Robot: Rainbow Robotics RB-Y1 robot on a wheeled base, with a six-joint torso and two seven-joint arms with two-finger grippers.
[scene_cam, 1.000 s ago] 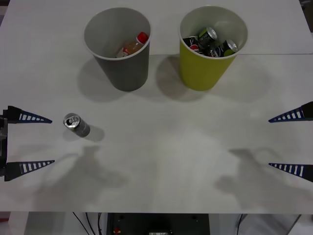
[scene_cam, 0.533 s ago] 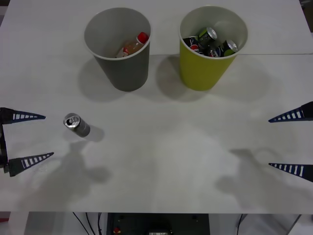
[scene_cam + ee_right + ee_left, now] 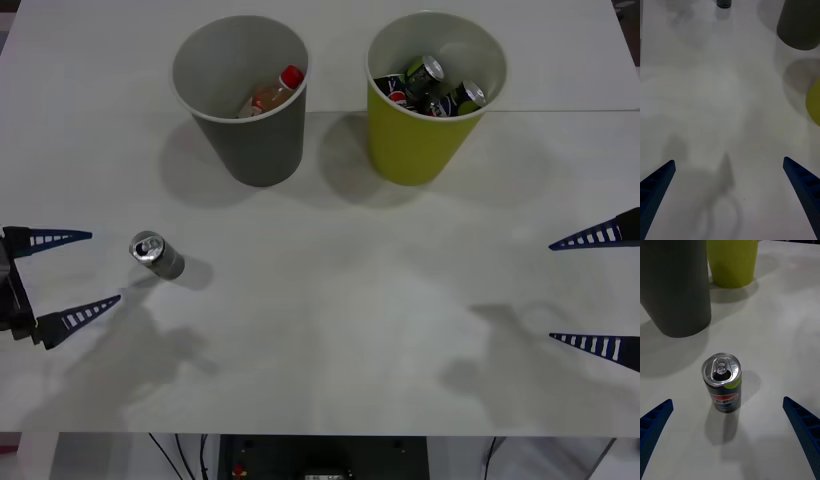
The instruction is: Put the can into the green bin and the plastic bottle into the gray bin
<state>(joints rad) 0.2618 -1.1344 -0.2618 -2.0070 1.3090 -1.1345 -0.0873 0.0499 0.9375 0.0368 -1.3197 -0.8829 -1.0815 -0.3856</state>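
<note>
The can [image 3: 156, 253] stands upright on the white table at the left; it is dark with a green band and a silver pull-tab top [image 3: 721, 369]. My left gripper [image 3: 105, 268] is open just left of it, fingers angled toward it, not touching. In the left wrist view the can sits between and ahead of the open left gripper [image 3: 727, 400]. The plastic bottle [image 3: 272, 93], orange with a red cap, lies inside the gray bin [image 3: 245, 140]. The green bin [image 3: 420, 150] to its right holds several cans [image 3: 432, 84]. My right gripper [image 3: 550, 291] waits open at the right edge.
The two bins stand side by side at the back of the table, about a can's width apart. The right wrist view shows the gray bin [image 3: 799, 26], a sliver of the green bin [image 3: 814, 101] and the far can [image 3: 723, 3] across bare table.
The left gripper has turned, its near finger swinging in toward the can. The can, bins and right gripper have not moved.
</note>
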